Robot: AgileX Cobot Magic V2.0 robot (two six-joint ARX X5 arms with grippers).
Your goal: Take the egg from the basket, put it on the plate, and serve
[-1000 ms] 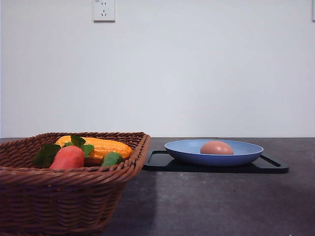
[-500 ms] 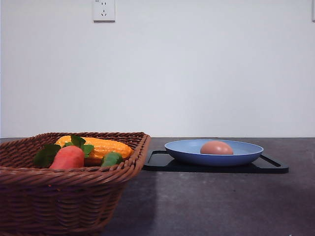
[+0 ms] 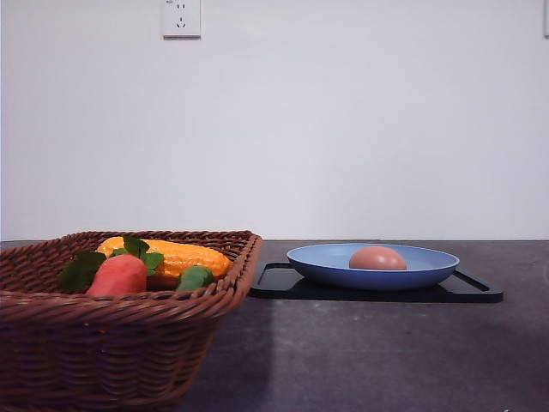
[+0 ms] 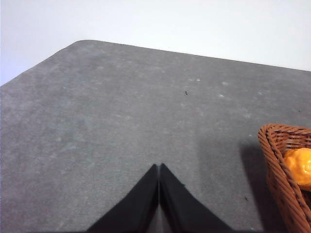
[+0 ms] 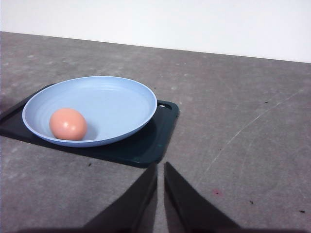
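A: Start at the jaws. What are they doing?

B: The left gripper (image 4: 159, 167) has its jaws pressed together at the tips, nothing between them, hanging over bare desk (image 4: 112, 121) with a corner of the basket (image 4: 284, 170) off to one side. The right gripper (image 5: 161, 167) is nearly clenched too, a thin slit between its jaws and nothing in it, poised over the desk just short of the black tray (image 5: 146, 145).

A: And the egg?

B: The egg (image 3: 377, 257) lies in the light blue plate (image 3: 326, 262), toward the side of the bowl nearer the basket in the right wrist view, resting free. The plate sits on the tray (image 3: 476, 290), which lies beside the wicker basket (image 3: 103, 343). The basket holds a corn cob (image 3: 176, 255), a reddish carrot-like vegetable with green leaves (image 3: 118, 275) and something green (image 3: 195, 276).

A: So the transfer looks done. What remains?

B: Serving, I'd judge. To do it well, the right jaws would have to part first, then take the plate by its rim, or the tray by its edge, on the side away from the egg. The egg is round and loose, so any tilt would send it rolling; keep the plate level and move slowly. The rim is shallow, so a firm, low bite matters.
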